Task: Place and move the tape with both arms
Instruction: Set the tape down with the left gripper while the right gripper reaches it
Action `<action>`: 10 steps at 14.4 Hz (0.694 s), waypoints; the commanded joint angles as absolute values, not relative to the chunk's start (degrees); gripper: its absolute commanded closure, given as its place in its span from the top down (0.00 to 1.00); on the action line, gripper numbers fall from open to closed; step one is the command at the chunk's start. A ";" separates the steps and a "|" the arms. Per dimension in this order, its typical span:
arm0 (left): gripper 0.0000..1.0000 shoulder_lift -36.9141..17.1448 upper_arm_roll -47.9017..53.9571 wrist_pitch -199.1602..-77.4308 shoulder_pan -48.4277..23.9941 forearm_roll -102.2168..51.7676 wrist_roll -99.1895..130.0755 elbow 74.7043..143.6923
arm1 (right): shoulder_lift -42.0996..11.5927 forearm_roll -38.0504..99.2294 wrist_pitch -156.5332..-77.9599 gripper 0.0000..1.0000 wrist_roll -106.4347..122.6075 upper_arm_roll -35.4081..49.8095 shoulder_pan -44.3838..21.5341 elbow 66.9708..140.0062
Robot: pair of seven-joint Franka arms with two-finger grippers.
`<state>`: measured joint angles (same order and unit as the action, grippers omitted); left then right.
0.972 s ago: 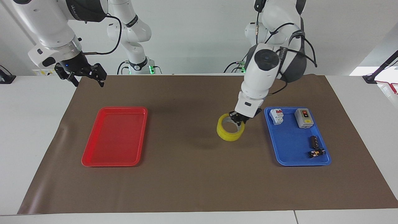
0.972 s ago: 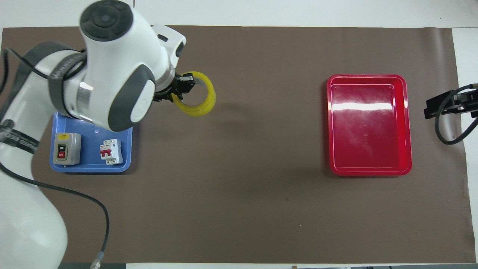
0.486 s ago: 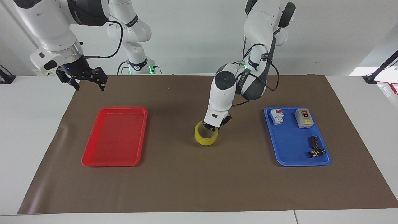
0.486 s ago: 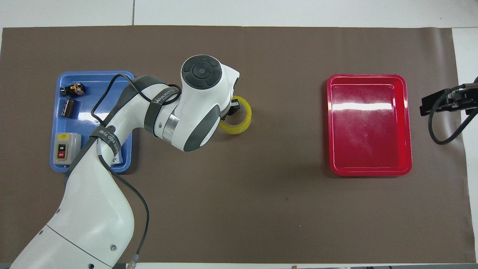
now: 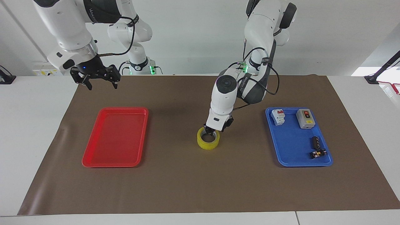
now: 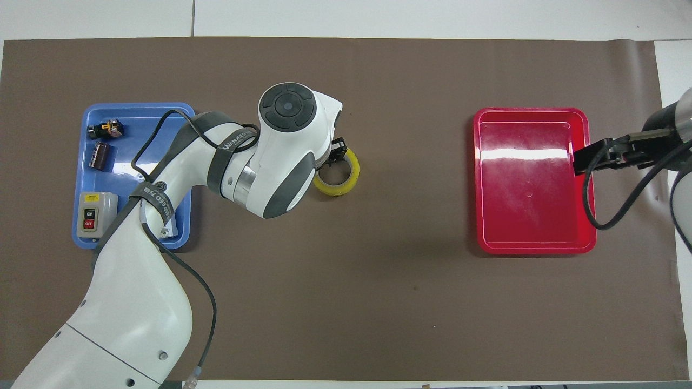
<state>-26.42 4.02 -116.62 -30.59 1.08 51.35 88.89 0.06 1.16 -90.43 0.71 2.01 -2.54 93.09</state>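
The tape (image 5: 207, 144) is a yellow ring with a pale core and rests on the brown mat (image 5: 193, 184) about midway between the two trays. It also shows in the overhead view (image 6: 347, 182). My left gripper (image 5: 209, 131) reaches down from above and is opening at the tape's rim on the side nearer the robots; the overhead view shows only the gripper's tip (image 6: 336, 153) past the wrist. My right gripper (image 5: 103, 87) is open and empty, in the air over the mat's edge near the red tray (image 5: 114, 164). In the overhead view the right gripper (image 6: 583, 162) covers that tray's rim (image 6: 535, 249).
A blue tray (image 5: 304, 164) toward the left arm's end holds a white circuit breaker (image 5: 277, 117), a grey switch box (image 5: 305, 118) and two small dark parts (image 5: 316, 142). The red tray has nothing in it. My right arm's white base (image 5: 137, 40) stands at the back.
My left gripper carried the tape from beside the blue tray toward the table's middle and lowered it onto the mat. My right gripper moved toward the red tray.
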 commanded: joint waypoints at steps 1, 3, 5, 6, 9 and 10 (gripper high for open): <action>1.00 -17.87 2.64 -110.50 -26.39 1.93 50.46 90.18 | -2.26 4.22 -102.33 1.00 -2.95 2.29 -8.58 99.57; 1.00 -13.12 2.64 -105.06 -21.56 1.85 43.55 90.18 | -9.29 3.52 -113.50 1.00 -15.15 2.20 -16.22 99.76; 1.00 -8.72 2.64 -99.44 -15.76 1.76 33.36 90.26 | -14.65 2.21 -120.64 1.00 -17.66 2.20 -19.41 99.50; 1.00 -6.79 2.64 -96.62 -12.69 1.76 28.18 90.26 | -17.29 1.33 -122.85 1.00 -18.01 2.28 -20.64 98.45; 1.00 -2.12 2.55 -89.76 -5.64 1.41 13.92 90.26 | -26.26 -0.86 -128.39 1.00 -24.15 2.20 -26.00 94.05; 1.00 -0.80 2.55 -87.65 -4.49 1.32 11.71 90.52 | -26.89 -2.71 -128.84 1.00 -25.21 2.20 -27.41 94.13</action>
<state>-3.99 1.90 -90.59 -6.55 1.26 16.62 88.32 -23.78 0.30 -128.30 -22.16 2.41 -25.26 97.34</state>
